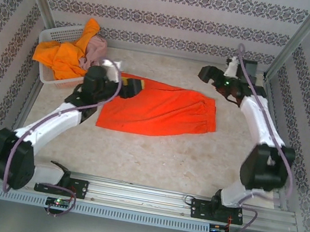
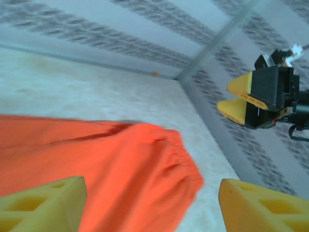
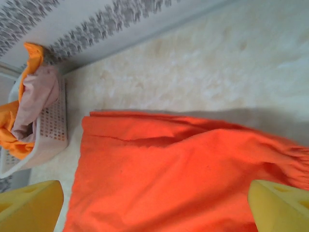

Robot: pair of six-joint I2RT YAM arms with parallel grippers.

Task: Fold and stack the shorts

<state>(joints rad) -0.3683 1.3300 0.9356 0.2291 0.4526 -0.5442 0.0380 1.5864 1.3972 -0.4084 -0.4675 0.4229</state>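
On the table (image 1: 153,158), red-orange shorts (image 1: 158,112) lie flat, folded in half.
Left end effector (image 1: 129,86), jaws apart, high above them; right end effector (image 1: 212,74) open, clear; next: grip the shorts.

I get bright, even light from above that washes out the pale bench (image 1: 154,152). Shadows are soft; in my right wrist view a grey one hugs the shorts' (image 3: 183,174) edge. My left wrist view is hazy and smeared.
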